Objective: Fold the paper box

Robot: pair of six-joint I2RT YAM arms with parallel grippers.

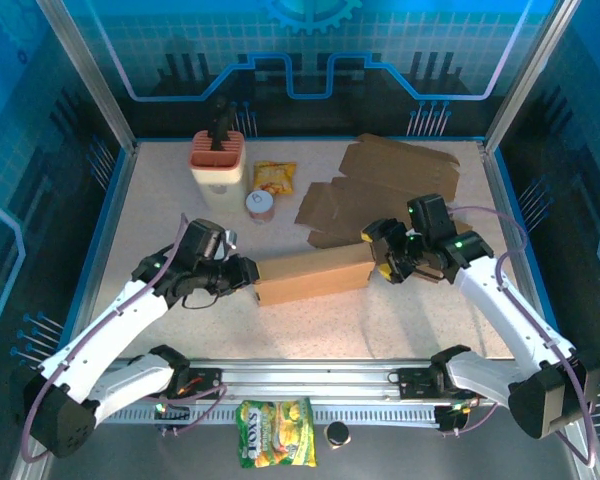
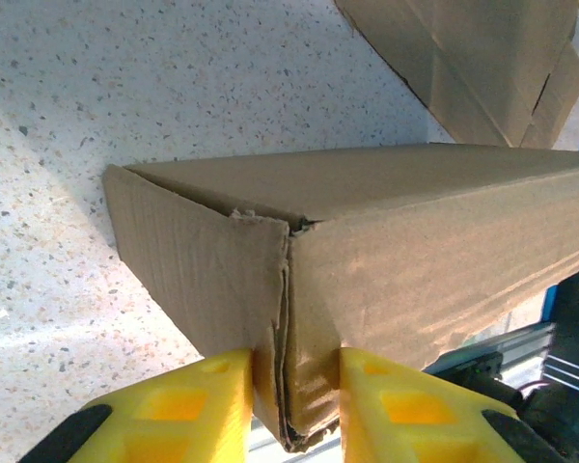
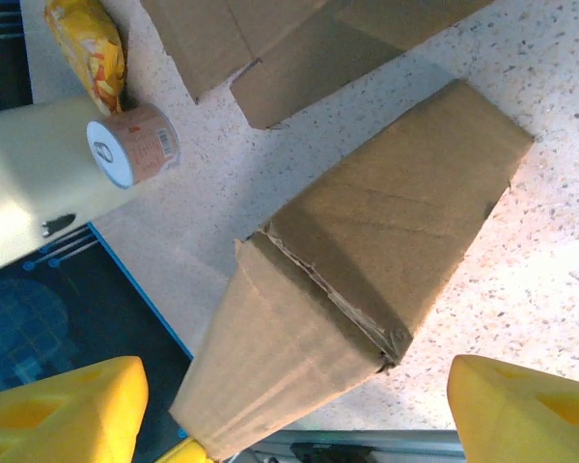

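Observation:
A long brown paper box (image 1: 315, 272) lies folded up in the middle of the table. My left gripper (image 1: 248, 272) is at its left end, and in the left wrist view the yellow fingers (image 2: 179, 410) pinch the box's (image 2: 386, 231) near corner, where the end flap meets the side wall; the left gripper (image 2: 294, 405) is shut on it. My right gripper (image 1: 380, 258) sits at the box's right end. Its gripper (image 3: 294, 420) stands open, with fingers (image 3: 63, 415) wide apart on either side of the closed end of the box (image 3: 367, 260), not touching it.
Flat unfolded cardboard (image 1: 380, 185) lies at the back right. A cream container with an orange lid (image 1: 218, 160), a yellow snack bag (image 1: 274, 177) and a small can (image 1: 260, 206) stand at the back left. Another snack bag (image 1: 276, 446) lies in front of the rail.

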